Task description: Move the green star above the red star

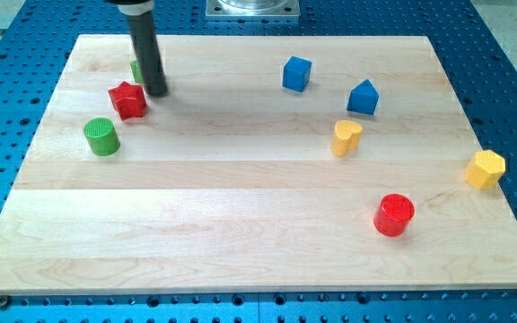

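Observation:
The red star (127, 99) lies near the view's upper left on the wooden board (258, 233). The green star (136, 69) sits just above it, mostly hidden behind my dark rod; only a sliver of green shows at the rod's left edge. My tip (156, 91) rests on the board just right of the red star and at the green star's lower right, close to both.
A green cylinder (102, 136) lies below and left of the red star. A blue cube (297, 74) and a blue house-shaped block (363, 97) sit at upper centre-right. A yellow heart (346, 137), a red cylinder (394, 214) and a yellow hexagon (486, 169) lie to the right.

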Robot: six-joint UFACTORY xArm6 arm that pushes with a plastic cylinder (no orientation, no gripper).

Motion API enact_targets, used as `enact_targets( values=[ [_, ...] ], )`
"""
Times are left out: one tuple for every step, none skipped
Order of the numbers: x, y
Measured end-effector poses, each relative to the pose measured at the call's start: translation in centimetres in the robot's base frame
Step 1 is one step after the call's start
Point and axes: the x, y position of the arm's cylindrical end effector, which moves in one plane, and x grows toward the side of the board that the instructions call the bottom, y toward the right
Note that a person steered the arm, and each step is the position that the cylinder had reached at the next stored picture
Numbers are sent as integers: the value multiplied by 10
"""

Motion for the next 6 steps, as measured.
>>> enact_targets(
  values=[
    [0,-1],
    [0,31],
    [-9,59],
    [-23,23],
    [-23,15],
    [-30,-2]
  ],
)
